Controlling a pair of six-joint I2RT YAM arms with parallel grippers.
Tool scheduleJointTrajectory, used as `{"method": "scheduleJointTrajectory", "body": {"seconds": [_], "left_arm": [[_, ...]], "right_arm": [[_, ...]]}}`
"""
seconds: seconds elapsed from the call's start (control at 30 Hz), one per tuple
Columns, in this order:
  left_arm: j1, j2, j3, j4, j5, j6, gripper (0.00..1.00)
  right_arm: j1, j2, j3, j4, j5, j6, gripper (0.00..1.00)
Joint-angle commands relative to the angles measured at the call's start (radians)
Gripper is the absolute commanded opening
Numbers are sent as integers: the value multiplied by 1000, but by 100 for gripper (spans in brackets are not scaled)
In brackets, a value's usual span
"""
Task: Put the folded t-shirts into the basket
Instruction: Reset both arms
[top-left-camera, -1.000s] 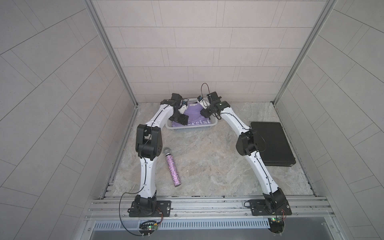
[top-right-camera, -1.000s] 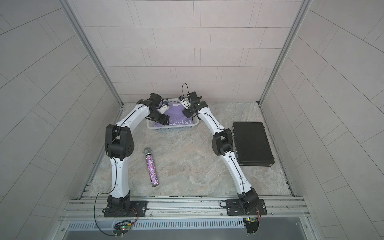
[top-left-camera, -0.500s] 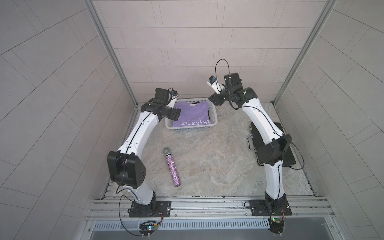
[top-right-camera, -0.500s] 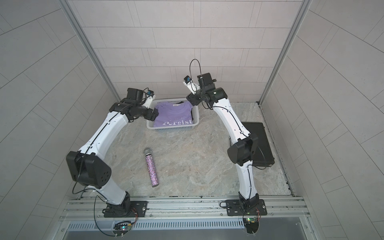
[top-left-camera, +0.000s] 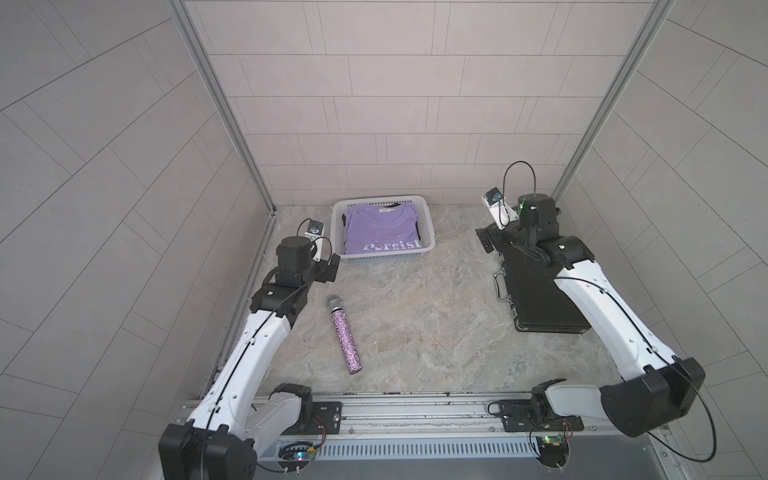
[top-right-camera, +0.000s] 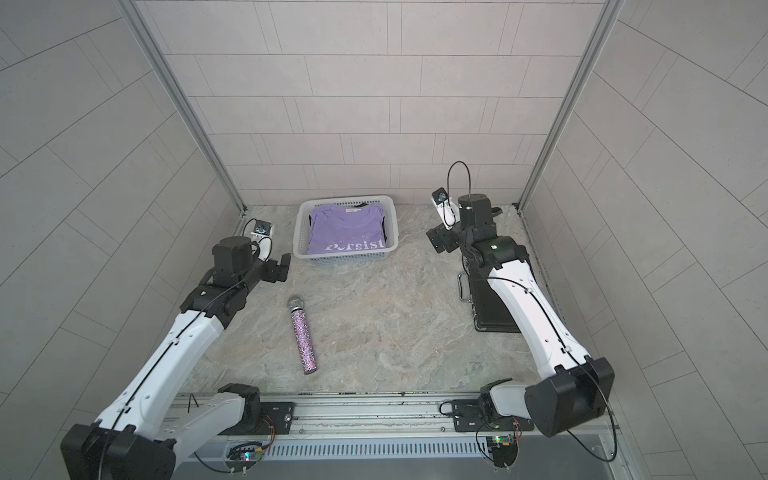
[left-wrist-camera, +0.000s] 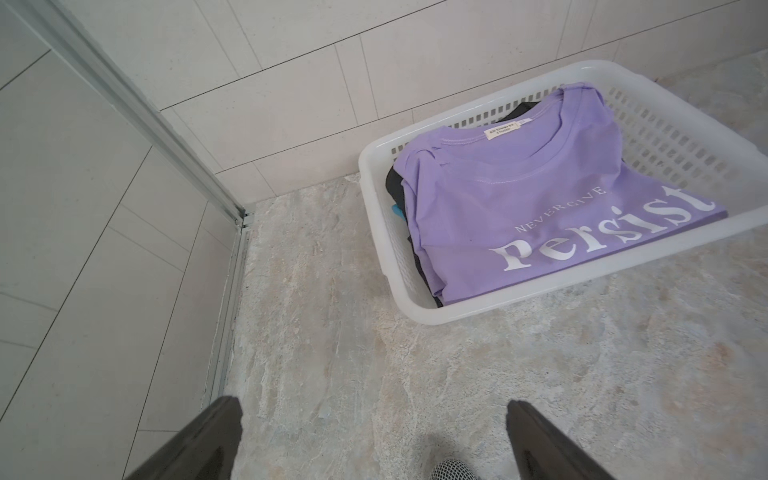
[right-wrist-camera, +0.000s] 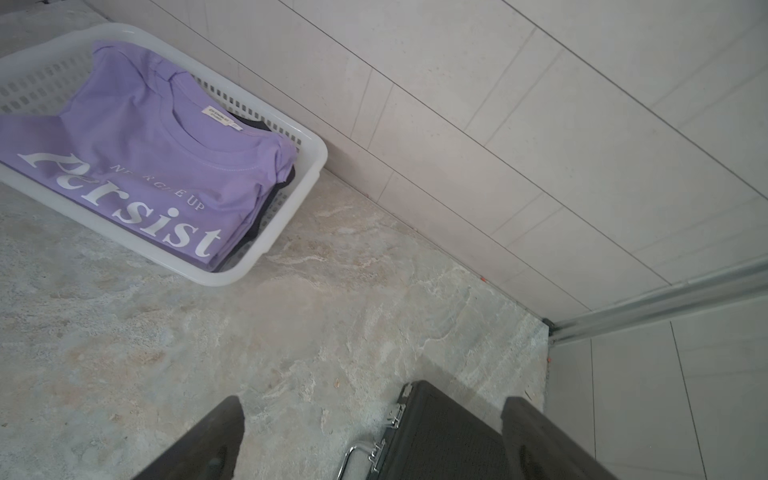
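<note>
Mic (top-left-camera: 345, 336) is lying on the worktop (top-left-camera: 415, 332) left of centre, toward the near edge, w/ its mesh head pointing at the far edge. Both top views are showing the whole glitter body (top-right-camera: 303, 336). The left wrist view is catching only a bit of the head (left-wrist-camera: 453, 469), just past the fingers.

L gripper (top-left-camera: 330, 266) is hanging near the left edge, btwn mic and basket and apart from both. The top views aren't settling how its jaws stand, but the left wrist view is: its fingers (left-wrist-camera: 216, 436) are standing wide apart w/ worktop and a bit of the mic's head showing btwn them.

R gripper (top-left-camera: 484, 241) is hanging by the far end of the case (top-left-camera: 536, 299), which is lying flat along the right edge. The right wrist view is showing these fingers (right-wrist-camera: 220, 432) spread wide too, gripping nothing. It is also giving the case's latches (right-wrist-camera: 395, 415) close up, which are tiny in the top views.

Basket (top-left-camera: 386, 259) is sitting at the far edge, approx mid-way across. The shirts are lying stacked inside it, w/ the lavender shirt (top-left-camera: 380, 228) and its white "Persist" on top. The top views are showing little beyond that one. The left wrist view is adding a black shirt (left-wrist-camera: 395, 183) under it and a blue sliver (left-wrist-camera: 398, 212) lower down. The right wrist view is showing only black edges (right-wrist-camera: 291, 172) under the lavender (right-wrist-camera: 145, 137). How many shirts are lying below: can't tell.
</note>
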Motion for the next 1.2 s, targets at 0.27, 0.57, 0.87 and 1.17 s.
{"method": "scheduleJointTrajectory", "body": {"seconds": [0.27, 0.57, 0.87, 1.17], "left_arm": [[105, -21, -314, 418, -10, -271, 100], [116, 172, -436, 727, 140, -284, 100], [110, 413, -501, 1070, 189, -289, 100], [104, 529, -466, 1112, 158, -293, 100]], "right_arm": [[-213, -289, -602, 559, 85, 224, 100], [-270, -172, -904, 959, 20, 294, 100], [-283, 37, -965, 1236, -13, 343, 100], [-292, 225, -1018, 1553, -36, 412, 100]]}}
